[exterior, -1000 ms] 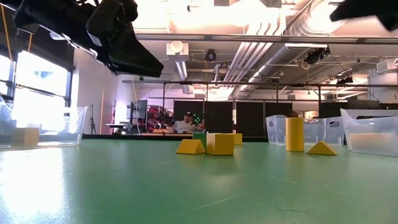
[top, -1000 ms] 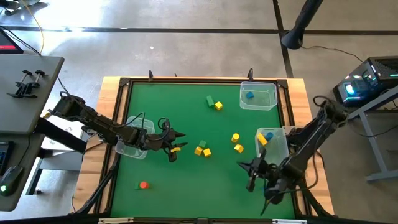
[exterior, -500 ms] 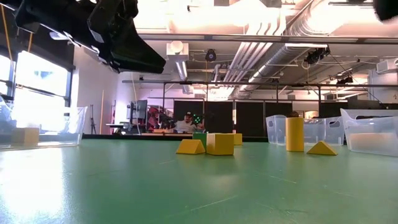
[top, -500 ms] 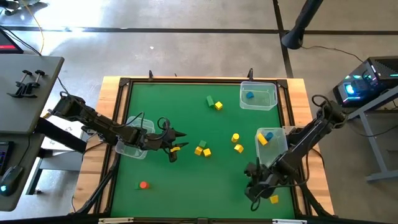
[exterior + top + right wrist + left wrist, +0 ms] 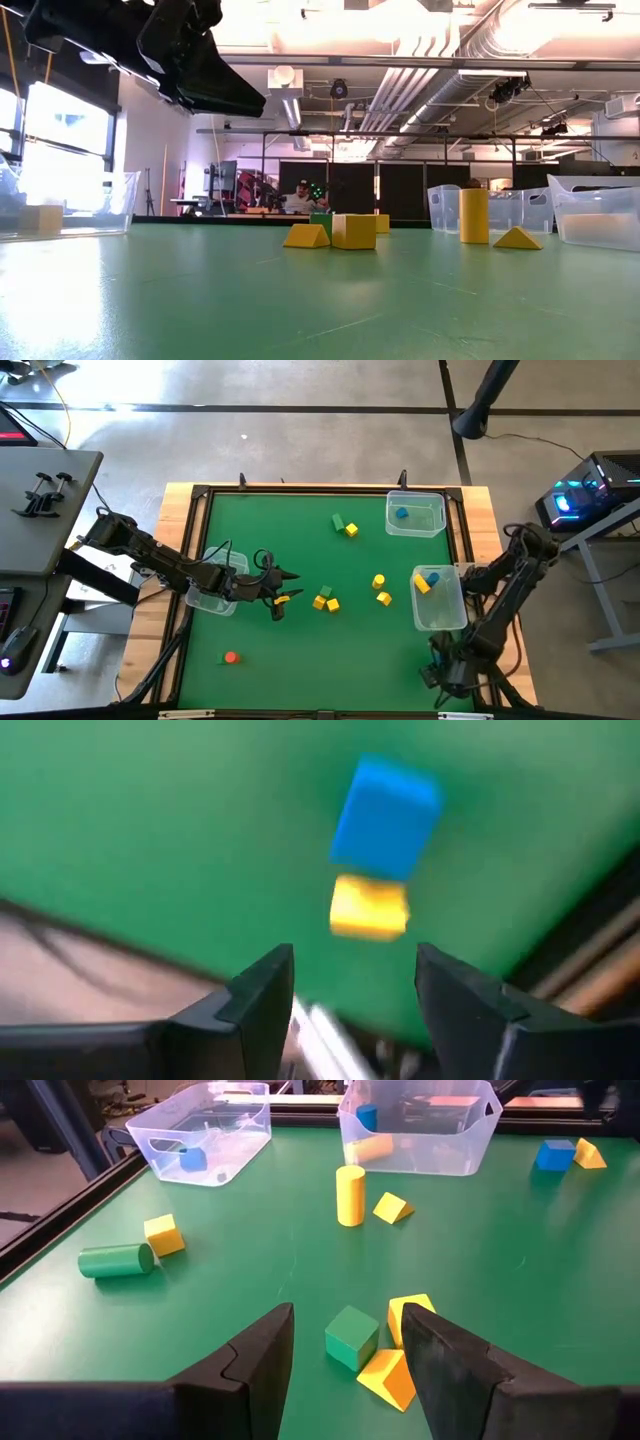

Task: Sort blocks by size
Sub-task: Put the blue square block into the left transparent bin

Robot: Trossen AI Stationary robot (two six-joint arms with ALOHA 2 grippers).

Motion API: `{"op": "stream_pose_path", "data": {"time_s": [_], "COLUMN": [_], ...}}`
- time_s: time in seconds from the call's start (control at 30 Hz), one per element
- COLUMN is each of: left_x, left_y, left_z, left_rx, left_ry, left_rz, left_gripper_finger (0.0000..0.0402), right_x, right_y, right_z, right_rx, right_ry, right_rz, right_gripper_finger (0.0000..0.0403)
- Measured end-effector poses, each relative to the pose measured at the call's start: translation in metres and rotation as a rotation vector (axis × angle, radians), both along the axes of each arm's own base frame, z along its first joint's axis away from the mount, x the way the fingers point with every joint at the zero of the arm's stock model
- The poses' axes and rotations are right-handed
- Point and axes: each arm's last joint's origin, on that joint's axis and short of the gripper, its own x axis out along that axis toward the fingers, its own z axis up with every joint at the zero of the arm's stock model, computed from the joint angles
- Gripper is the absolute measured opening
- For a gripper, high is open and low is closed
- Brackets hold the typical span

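1. Clearly the sorting was only partly done. Three clear bins stood on the green table (image 5: 300, 650), and each held something: a blue block (image 5: 401, 513) lay in the far bin (image 5: 415, 514), a blue and a yellow piece sat in the bin at the right edge (image 5: 440, 600), and a pale yellow cube (image 5: 42, 218) showed through the wall of the bin on the left (image 5: 215, 592).
2. Much was left loose. A green piece and a yellow one (image 5: 350, 530) lay together near the far side, a yellow cylinder (image 5: 378, 580) and a yellow wedge (image 5: 384, 598) stood mid-table, a small cluster of yellow blocks (image 5: 326, 602) lay near the centre, and an orange-red piece (image 5: 231, 657) sat beside a green one at the near left.
3. The left gripper (image 5: 280, 592) hung above the table just beside the left bin, its fingers spread and empty. Its wrist camera looked down between them at a green cube (image 5: 352, 1336) and a yellow wedge and a yellow cube by it, so I judged that cluster to be its next pick.
4. The right gripper (image 5: 440, 678) was at the near right corner, low by the table's edge. Its fingers stood apart with nothing between them; its wrist view showed a blue block (image 5: 385, 804) and a yellow block (image 5: 369, 907) lying on the green beyond the tips, close together, too blurred to say if they touched.
5. I reckoned well over half the pieces were unsorted.
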Motion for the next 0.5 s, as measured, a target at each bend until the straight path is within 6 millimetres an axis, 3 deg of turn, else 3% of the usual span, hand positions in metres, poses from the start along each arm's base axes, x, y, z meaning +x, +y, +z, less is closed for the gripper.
{"op": "stream_pose_path", "data": {"time_s": [0.1, 0.27, 0.5], "left_x": [0.0, 0.0, 0.0], "left_y": [0.0, 0.0, 0.0], "left_z": [0.0, 0.0, 0.0], "left_rx": [0.0, 0.0, 0.0], "left_ry": [0.0, 0.0, 0.001], "left_rz": [0.0, 0.0, 0.0], "left_gripper_finger": [0.0172, 0.0172, 0.0172], "right_x": [-0.001, 0.0, -0.002], "right_y": [-0.001, -0.011, -0.014], "right_z": [-0.001, -0.006, -0.02], "right_rx": [-0.078, -0.17, -0.117], "right_ry": [-0.101, -0.047, -0.001], "right_rz": [-0.007, -0.001, -0.02], "right_gripper_finger": [0.0199, 0.0206, 0.0232]}}
